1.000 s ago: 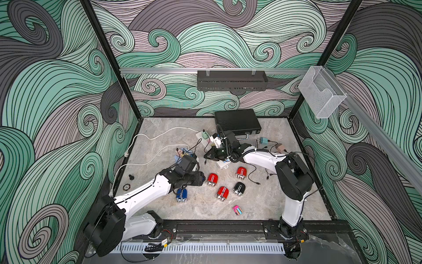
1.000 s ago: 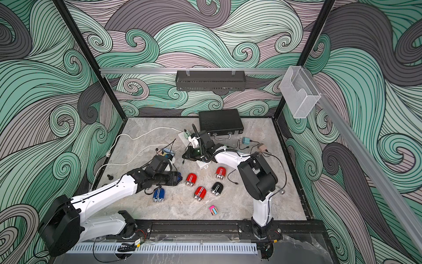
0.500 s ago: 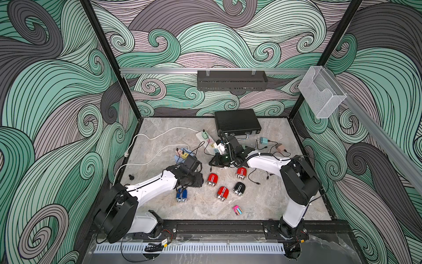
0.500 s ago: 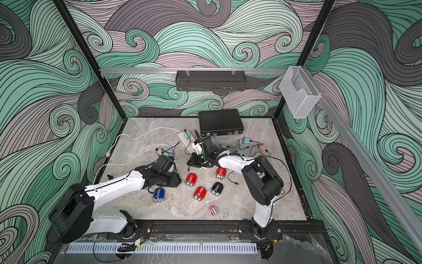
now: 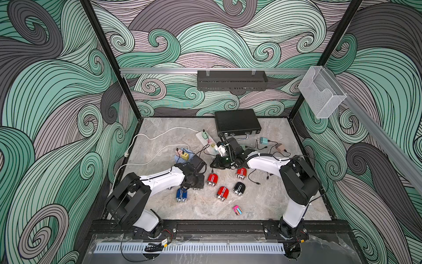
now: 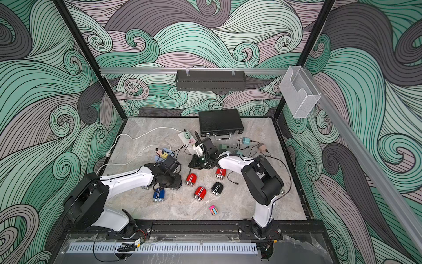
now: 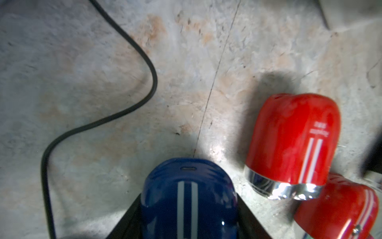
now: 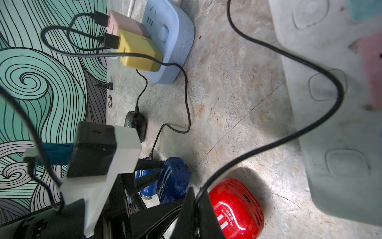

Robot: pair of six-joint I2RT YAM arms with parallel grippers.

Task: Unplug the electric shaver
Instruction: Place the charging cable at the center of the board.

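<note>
Now, left gripper (image 7: pixel 188 210): jaws part-spread, clamping the glossy blue dome-shaped electric shaver (image 5: pixel 181 194) by its sides. The shaver sits low over the grey marble-look tabletop (image 7: pixel 99 87), left of the red ones; its charging slot shows at the rounded end. The right gripper (image 8: pixel 195 195) has its jaws pressed together on a thin black cable (image 8: pixel 297 137), fingertips just beside a glossy red dome-shaped shaver (image 8: pixel 235 209). The cable loops across a pale plastic power strip (image 8: pixel 334 132).

a robot test cell in a lab: swirl-printed wall panels (image 5: pixel 68 91), black frame posts (image 5: pixel 109 57), marble-look table (image 5: pixel 262 205).
</note>
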